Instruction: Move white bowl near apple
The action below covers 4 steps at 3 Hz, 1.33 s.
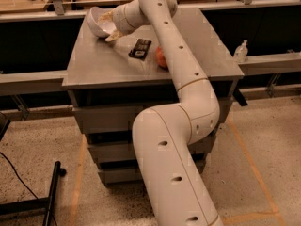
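Camera view is looking down on a speckled floor crossed by orange tape lines. A black stand is lying at the lower left.

Rising from the bottom edge, the robot's thick white arm is filling the middle of the scene. It is bending at an elbow on the right and reaching back across the table toward the far left corner.

A grey table with drawers beneath it is standing behind the arm and carrying the things of the task.

At the far left corner of that table the white bowl is sitting tilted steeply on its side, raised off the surface or barely touching it; which of the two cannot be told. The gripper is positioned right at the bowl's right side, and its pale fingers are partly open around the bowl's rim.

A flat black packet is lying on the table, between the bowl and the apple.

Partly hidden behind the arm, the red-orange apple is resting on the table toward the right of the packet, just beside it and well apart from the bowl.

Off to the right, a small clear bottle is standing on a ledge beyond the table's edge.
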Tool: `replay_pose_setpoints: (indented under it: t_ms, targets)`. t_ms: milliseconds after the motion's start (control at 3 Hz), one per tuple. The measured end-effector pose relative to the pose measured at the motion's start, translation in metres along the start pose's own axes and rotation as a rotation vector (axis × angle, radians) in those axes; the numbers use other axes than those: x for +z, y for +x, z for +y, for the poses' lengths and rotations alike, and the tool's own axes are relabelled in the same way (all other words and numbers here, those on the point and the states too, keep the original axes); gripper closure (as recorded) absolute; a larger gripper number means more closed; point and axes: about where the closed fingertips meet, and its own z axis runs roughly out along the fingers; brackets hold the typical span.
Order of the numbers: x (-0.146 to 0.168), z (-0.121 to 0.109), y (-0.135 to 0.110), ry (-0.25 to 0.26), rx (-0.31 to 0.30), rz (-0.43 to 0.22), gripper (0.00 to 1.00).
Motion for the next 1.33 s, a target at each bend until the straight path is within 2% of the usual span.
replay_pose_setpoints:
  t_ms: [333,667,1000,1333]
  targets:
    - [0.0072,0.0016,-0.0065,-0.002,0.017,-0.021,0.53]
    - [0.0114,0.0051,-0.0097,-0.010,0.041,-0.034,0.79]
    - [0.0098,0.0065,-0.0095,-0.014,0.061,-0.037,1.00]
    - [0.0057,0.0068,-0.0079,-0.016,0.067,-0.033,1.00]
